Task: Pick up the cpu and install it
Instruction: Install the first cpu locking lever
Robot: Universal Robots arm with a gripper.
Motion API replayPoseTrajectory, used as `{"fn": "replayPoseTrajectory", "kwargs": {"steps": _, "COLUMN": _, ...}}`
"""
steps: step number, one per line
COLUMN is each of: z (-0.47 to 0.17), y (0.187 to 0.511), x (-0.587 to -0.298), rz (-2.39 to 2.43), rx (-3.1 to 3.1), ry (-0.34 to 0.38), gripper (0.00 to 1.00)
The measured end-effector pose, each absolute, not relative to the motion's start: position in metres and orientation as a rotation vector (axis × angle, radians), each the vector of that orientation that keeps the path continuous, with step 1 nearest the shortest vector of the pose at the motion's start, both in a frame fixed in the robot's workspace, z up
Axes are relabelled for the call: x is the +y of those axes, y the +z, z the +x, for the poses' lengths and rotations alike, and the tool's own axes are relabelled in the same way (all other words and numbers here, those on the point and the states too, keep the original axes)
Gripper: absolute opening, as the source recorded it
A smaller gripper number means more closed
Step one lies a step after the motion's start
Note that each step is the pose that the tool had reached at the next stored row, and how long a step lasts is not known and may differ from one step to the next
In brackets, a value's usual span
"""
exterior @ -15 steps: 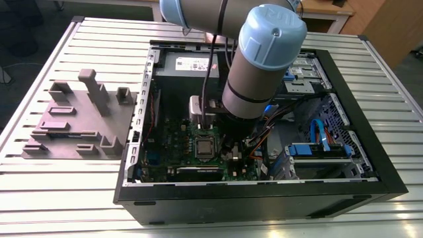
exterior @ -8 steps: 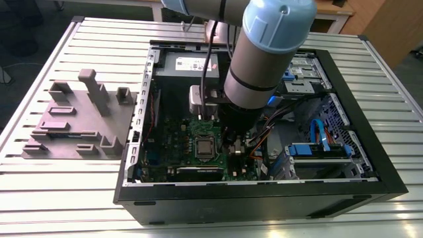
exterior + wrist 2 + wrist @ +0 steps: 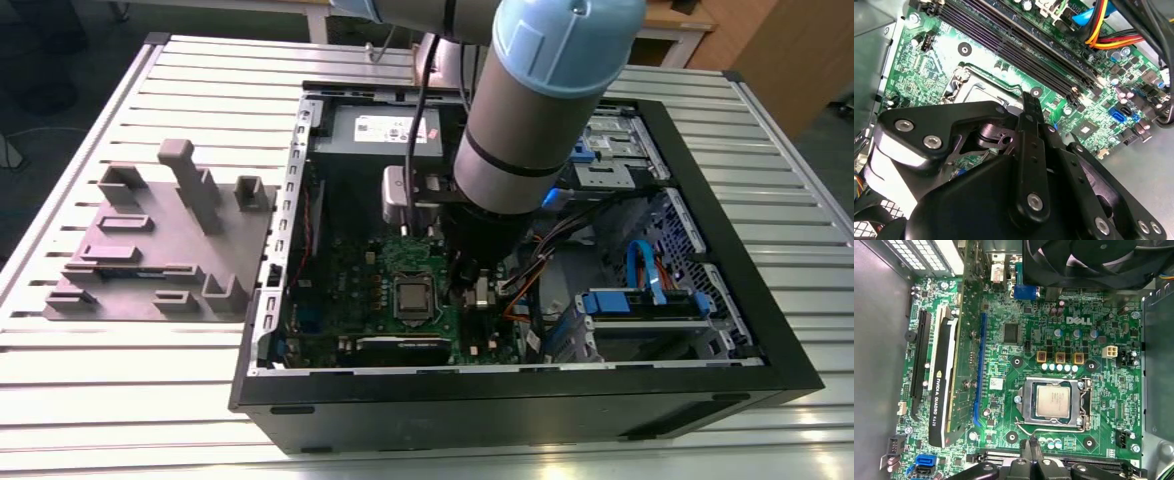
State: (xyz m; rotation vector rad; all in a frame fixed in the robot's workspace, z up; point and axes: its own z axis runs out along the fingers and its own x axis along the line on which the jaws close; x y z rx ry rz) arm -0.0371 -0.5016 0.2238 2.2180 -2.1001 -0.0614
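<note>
- Your hand [image 3: 1031,443] is hanging inside the computer case [image 3: 534,395], its two fingers pressed together and gripping nothing. The tips are poised just beside the socket [image 3: 1026,400], over the memory-slot edge of the board. With the fingers closed, any descent is risking a jab rather than a grasp.
- Case walls are crowding the arm. A wide sideways swing is likely to clip the metal rim or drag the whole case across the desk [image 3: 134,380].
- Loose cables [image 3: 1104,35] are lying near the wrist. They are inviting a snag if you are turning or withdrawing carelessly.
- On the motherboard [image 3: 1004,360], small parts are standing all around the socket, so a stray fingertip is threatening to knock one.
- Close beside the socket, the graphics card [image 3: 941,390] is posing a danger of bumping here.
- Seated flat within the socket frame, the cpu [image 3: 1053,399] is showing its silver top. I cannot tell whether the retaining lever is latched. Pressing or nudging the chip off-square is risking bent contacts beneath it.
</note>
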Motion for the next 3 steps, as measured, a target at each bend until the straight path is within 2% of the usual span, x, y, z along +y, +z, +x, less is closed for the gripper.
{"fn": "replayPoseTrajectory", "kwargs": {"steps": 3, "z": -0.037, "y": 0.2238, "x": -0.5016, "rz": 2.218, "rx": -2.1, "ry": -0.061, "gripper": 0.11}}
